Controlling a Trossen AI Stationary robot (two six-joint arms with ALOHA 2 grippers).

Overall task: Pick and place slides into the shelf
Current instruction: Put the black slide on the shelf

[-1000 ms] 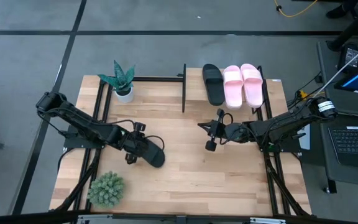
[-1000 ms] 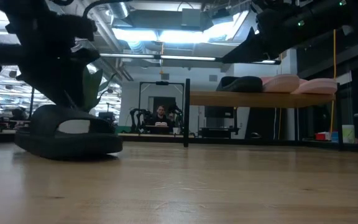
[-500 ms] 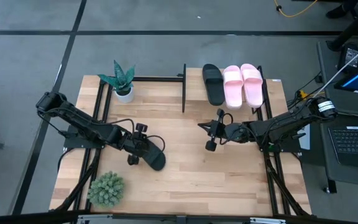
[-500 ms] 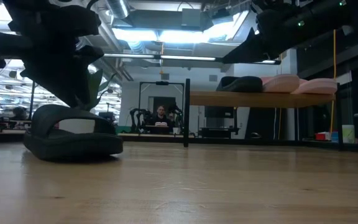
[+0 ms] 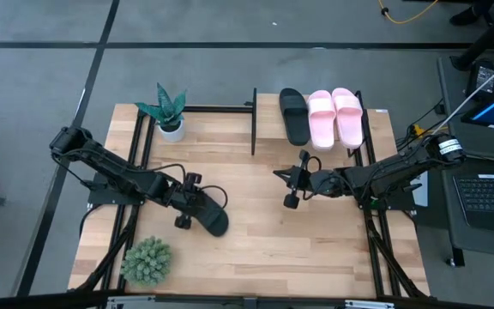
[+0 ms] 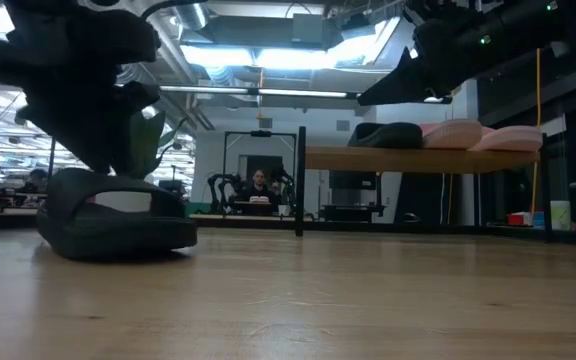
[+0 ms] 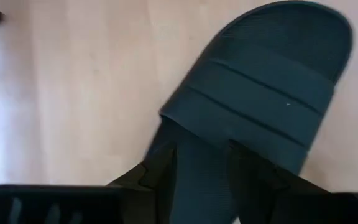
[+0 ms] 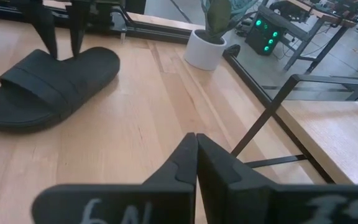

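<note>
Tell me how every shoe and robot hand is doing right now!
Black slide on table: lying flat, left gripper's fingers above it.
Black slide on shelf: placed, lying flat.
Pink slides: placed side by side on shelf.
Left gripper: open over the slide.
Right gripper: shut, empty, above the table's middle.

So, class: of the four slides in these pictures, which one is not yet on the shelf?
The black slide lying on the tabletop, with the left gripper over its middle. The other black slide and the pink pair sit on the shelf.
</note>
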